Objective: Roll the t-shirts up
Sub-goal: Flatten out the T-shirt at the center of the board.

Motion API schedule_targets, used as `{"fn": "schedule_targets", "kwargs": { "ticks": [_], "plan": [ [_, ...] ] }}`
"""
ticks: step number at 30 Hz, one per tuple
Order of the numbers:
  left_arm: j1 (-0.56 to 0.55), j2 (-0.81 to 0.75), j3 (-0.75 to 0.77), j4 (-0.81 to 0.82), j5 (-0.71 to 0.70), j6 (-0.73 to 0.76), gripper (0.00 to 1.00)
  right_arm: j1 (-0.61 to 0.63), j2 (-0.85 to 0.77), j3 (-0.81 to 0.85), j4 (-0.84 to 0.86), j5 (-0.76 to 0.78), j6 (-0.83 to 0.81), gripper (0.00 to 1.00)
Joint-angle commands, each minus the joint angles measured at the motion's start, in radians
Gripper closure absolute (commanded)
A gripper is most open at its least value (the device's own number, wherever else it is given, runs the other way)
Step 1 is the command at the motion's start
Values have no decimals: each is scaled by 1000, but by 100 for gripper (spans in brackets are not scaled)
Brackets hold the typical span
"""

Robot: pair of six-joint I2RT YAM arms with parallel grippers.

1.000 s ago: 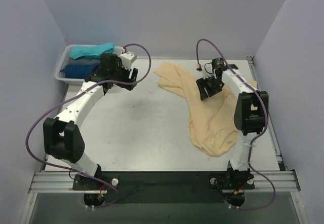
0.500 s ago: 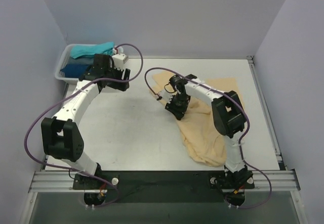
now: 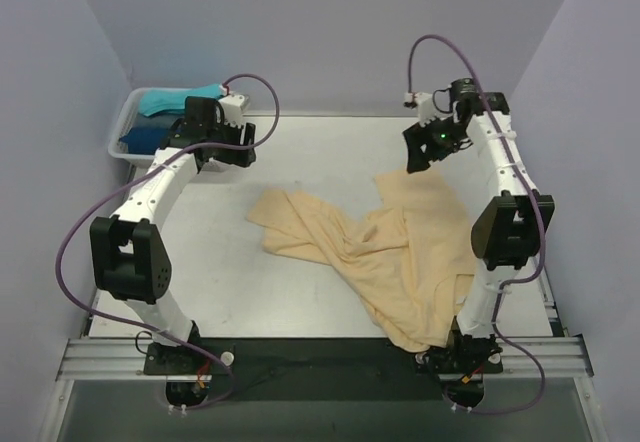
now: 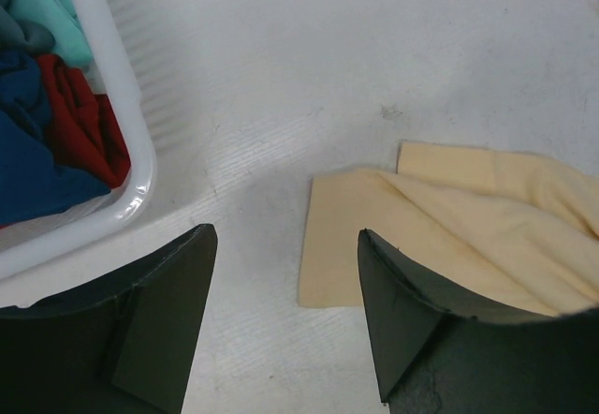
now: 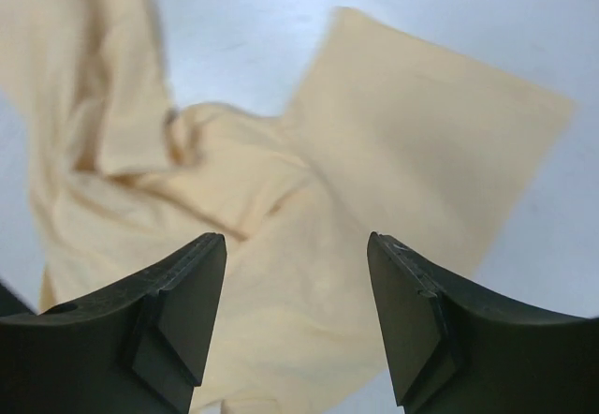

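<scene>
At the far left corner of the table (image 3: pixel 300 152) sits a white basket (image 3: pixel 116 137) holding other t-shirts: a teal one (image 3: pixel 180 98) above a dark blue one (image 3: pixel 150 138), with a red one (image 4: pixel 80 119) showing in the left wrist view. Just beside the basket the left fingers (image 4: pixel 159 320) hover over bare table with a wide gap and nothing between them. A squared corner of the tan t-shirt (image 3: pixel 390 252) lies just ahead of them to the right. That tan shirt is the one in work. It sprawls crumpled from the middle of the table toward the right, bunched through its centre, and its lower part reaches the near edge by the right arm's base. Over its far right part the right fingers (image 5: pixel 178 311) hang parted too, clear of the cloth and holding nothing. No roll has been begun, so I judge the step in hand to be laying this shirt out flat. The next move seems to call for each arm to come down on an edge of the cloth: the left on the corner it looks at, the right on the flat flap beneath it. Each would pinch a single layer, then the two would draw apart until the folds smooth out. Grabbing through the bunched middle would likely only drag the tangle about.
</scene>
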Motion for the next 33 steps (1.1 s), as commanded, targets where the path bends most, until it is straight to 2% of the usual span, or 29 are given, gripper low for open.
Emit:
{"fn": "schedule_targets", "kwargs": {
  "ticks": [1, 5, 15, 20, 33],
  "plan": [
    [-4, 36, 46, 34, 40, -46, 28, -112, 156, 87, 45, 149, 239, 38],
    [-6, 31, 32, 19, 29, -30, 28, -174, 249, 177, 103, 225, 246, 41],
    [-3, -4, -45, -76, -37, 62, 26, -191, 470, 403, 197, 289, 286, 47],
    [-3, 0, -65, -110, -71, 98, 26, -181, 527, 437, 229, 326, 260, 50],
    [-4, -6, -112, -116, -89, 86, 27, -142, 639, 515, 245, 390, 174, 52]
  ]
}}
